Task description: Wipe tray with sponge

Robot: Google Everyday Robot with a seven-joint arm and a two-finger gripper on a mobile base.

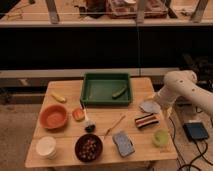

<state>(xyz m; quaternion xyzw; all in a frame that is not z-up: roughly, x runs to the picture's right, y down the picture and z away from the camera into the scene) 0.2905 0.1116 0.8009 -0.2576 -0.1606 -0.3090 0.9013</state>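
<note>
Sponge (slate-blue rectangular soft pad) [123, 143] was recorded lying diagonally at the wooden worktop's [70, 137] near edge, well apart from the gripper [157, 100], whose fingers were spread wide and empty.

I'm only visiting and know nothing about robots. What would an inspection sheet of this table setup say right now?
Surface: wooden table, crowded.
Job's things: green tray at the back, small green item inside; blue sponge at the front, untouched.
Clutter: orange bowl, white cup, dark bowl of brown bits, striped block, grey cloth, green cup.
Grippers: gripper at the table's right edge beside the cloth, holding nothing.
Cables: black cable on the floor by a dark box.
Surroundings: low ledge behind.
</note>
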